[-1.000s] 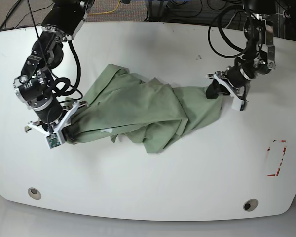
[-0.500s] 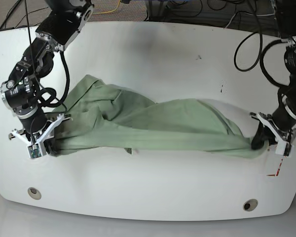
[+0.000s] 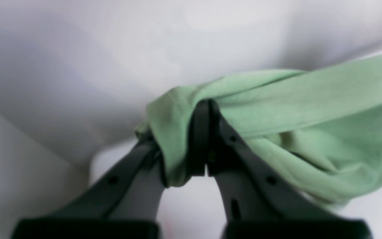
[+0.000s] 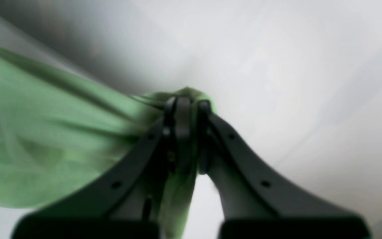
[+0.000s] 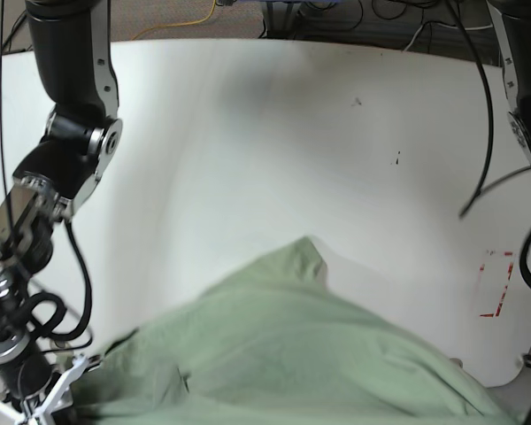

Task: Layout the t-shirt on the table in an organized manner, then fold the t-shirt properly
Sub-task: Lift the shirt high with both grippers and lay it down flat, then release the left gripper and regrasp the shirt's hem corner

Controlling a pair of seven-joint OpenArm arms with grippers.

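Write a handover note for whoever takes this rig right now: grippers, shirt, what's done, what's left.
Left gripper: shut on a bunched edge of the t-shirt.
Right gripper: shut on the opposite edge.
T-shirt: held between both arms, spread wide at the near side of the table; whether it touches the tabletop cannot be told. Red tape mark is uncovered, beside the shirt's side nearest the right arm.
Done: both ends gripped, cloth spread out.
Left: lay it flat and smooth, release, then fold.
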